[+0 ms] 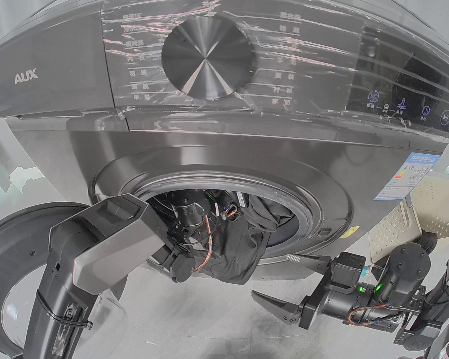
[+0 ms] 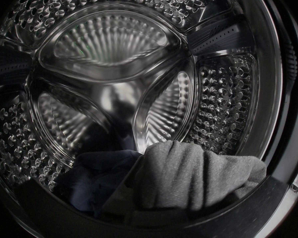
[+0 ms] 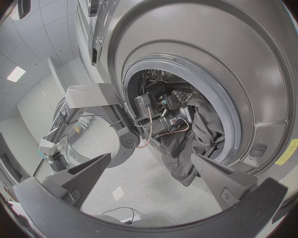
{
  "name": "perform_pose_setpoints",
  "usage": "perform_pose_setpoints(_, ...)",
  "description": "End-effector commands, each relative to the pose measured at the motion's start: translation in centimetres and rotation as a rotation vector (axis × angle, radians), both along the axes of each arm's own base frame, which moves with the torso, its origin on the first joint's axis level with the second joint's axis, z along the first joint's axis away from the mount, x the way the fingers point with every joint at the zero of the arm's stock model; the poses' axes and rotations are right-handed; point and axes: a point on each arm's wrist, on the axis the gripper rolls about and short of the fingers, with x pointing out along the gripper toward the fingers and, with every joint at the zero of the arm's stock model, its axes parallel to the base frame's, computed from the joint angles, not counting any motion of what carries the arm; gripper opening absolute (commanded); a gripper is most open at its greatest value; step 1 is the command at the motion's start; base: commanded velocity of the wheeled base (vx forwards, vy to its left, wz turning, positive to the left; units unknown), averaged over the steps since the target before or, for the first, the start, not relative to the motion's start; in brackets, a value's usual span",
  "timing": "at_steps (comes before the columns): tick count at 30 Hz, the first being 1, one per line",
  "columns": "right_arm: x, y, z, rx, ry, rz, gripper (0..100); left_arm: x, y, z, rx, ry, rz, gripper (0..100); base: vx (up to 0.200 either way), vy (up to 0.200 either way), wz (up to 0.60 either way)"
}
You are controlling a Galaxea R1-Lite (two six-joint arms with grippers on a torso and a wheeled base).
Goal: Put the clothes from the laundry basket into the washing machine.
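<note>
Over drum rim (image 1: 289, 188), garment (image 1: 234, 248) hangs clear of right gripper's (image 1: 272, 275) jaws.

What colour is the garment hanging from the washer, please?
The draped cloth garment is black, clearest in right wrist view.

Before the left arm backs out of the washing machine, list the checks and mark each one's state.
1. The door swung open, off the opening: ok.
2. The dark garment fully inside the drum: not ok, part hangs out over the rim.
3. Garment released: cannot tell.
4. The right gripper open, outside the machine: ok.
5. Room in the drum: ok.
6. Clothes remaining in the laundry basket: cannot tell.
</note>
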Motion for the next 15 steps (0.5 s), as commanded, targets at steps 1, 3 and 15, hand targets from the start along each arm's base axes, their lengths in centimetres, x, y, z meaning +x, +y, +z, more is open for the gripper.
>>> perform_pose_setpoints(1, 0.0, 0.1, -0.1, -0.003, 0.004, 0.001, 100, 1.4, -0.9, -1.0, -0.005, -0.001, 0.013, 0, 0.000, 0.000, 0.00)
perform_pose_setpoints(3, 0.1, 0.1, -0.2, -0.004, 0.005, 0.001, 100, 2.1, -1.2, -0.9, -0.019, -0.017, 0.028, 0, 0.000, 0.000, 0.00)
perform_pose_setpoints(15, 0.1, 0.1, -0.2, -0.003, 0.004, 0.003, 100, 4.8, -1.3, 0.9, -0.079, -0.061, 0.134, 0, 0.000, 0.000, 0.00)
